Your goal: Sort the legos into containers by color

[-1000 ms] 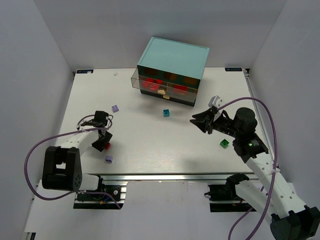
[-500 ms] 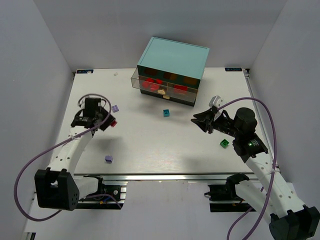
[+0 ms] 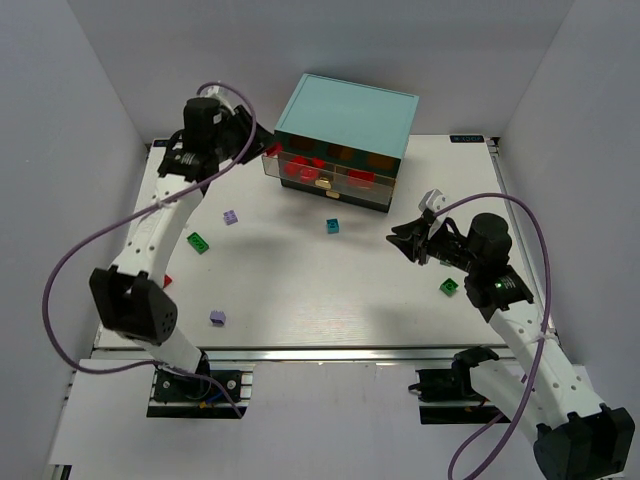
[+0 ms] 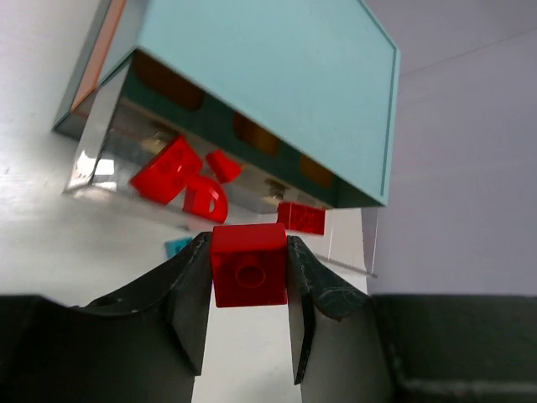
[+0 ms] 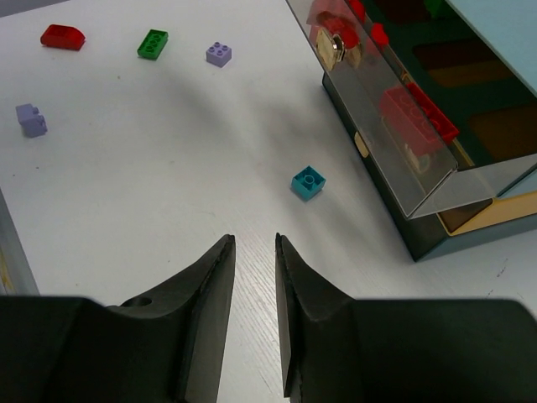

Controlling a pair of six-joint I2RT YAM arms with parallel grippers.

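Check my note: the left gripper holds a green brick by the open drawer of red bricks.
Not quite. The brick in the left gripper is red, not green; the left wrist view shows it pinched there. The rest stands: it is by the open drawer of red bricks.

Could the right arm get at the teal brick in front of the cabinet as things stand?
Probably yes. The right gripper is empty, jaws slightly apart, and nothing stands between it and the teal brick. The open drawer stands beside the brick, not touching it.
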